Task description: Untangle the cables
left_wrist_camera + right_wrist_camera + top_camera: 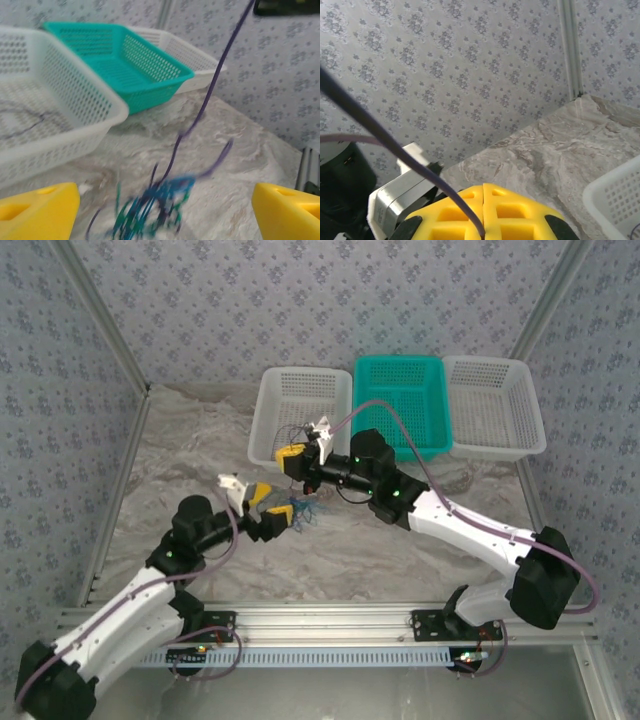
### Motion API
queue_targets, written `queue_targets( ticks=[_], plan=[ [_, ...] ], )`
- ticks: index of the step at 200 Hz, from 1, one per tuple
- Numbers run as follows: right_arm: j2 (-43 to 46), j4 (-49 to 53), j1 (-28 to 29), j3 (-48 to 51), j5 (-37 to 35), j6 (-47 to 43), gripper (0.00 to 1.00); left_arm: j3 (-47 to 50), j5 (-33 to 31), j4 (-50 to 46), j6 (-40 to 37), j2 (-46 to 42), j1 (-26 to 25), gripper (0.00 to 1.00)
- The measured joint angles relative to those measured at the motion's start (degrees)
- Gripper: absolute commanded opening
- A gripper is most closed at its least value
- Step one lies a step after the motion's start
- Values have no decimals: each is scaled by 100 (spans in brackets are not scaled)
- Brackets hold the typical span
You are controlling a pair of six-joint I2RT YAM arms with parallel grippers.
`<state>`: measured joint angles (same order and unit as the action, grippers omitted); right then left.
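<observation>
**Q:** Where are the cables?

**A:** The blue and teal cables (pixel 145 215) hang in a blurred knot above the marbled table (pixel 190 430), in front of the baskets. They hang between the yellow fingers (pixel 37 210) of my left gripper (pixel 165 205). Those fingers stand wide apart, one on each side of the knot, gripping nothing.

**Q:** And the other arm?

**A:** My right gripper (pixel 483 215) hangs higher, near the front wall of the left white basket (pixel 262 420). Its yellow pads are pressed together on the purple cable (pixel 385 137), which runs slantwise out of the seam between them. Seen from my left wrist, that cable climbs from the knot and out past the top of the frame.

**Q:** The baskets?

**A:** The teal basket (pixel 400 375) stands in the middle, with the right white basket (pixel 500 390) beside it. A thin dark wire (pixel 30 125) lies inside the left white basket.
</observation>
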<state>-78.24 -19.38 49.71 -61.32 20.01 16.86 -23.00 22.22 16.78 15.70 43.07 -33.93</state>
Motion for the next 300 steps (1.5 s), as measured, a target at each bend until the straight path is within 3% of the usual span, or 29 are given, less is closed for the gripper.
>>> queue_targets(
  ticks=[17, 29, 43, 62, 82, 115, 146, 174, 249, 300],
  plan=[
    [0, 79, 33, -42, 2, 116, 0, -271, 0, 374, -59, 660, -197, 82],
    [0, 127, 33, -90, -2, 197, 0, -297, -85, 664, -59, 1047, -323, 67],
    [0, 133, 31, -160, -7, 310, 0, -232, -254, 973, -22, 1429, -411, 41],
    [17, 138, 17, -260, -48, 487, 0, -35, -743, 1200, 107, 1803, -439, 17],
    [142, 205, -76, -280, -160, 767, 0, 219, -1464, 1154, 299, 1930, -444, 6],
    [369, 695, -531, -205, -468, 1307, 0, 271, -2380, 1064, 501, 1602, -483, 8],
    [824, 1123, -1102, -83, -835, 1593, 0, 306, -3075, 660, 798, 1191, -490, 27],
    [1602, 1091, -2015, -129, -1178, 1849, 0, 603, -3676, -286, 1106, 1257, -358, 35],
    [1985, 1611, -3106, -341, -1150, 2122, 0, 680, -4116, -859, 1419, 1266, -236, 46],
    [2262, 1875, -4885, -907, -1276, 2660, 0, 787, -4389, -1272, 1792, 1163, 101, 52]
  ],
)
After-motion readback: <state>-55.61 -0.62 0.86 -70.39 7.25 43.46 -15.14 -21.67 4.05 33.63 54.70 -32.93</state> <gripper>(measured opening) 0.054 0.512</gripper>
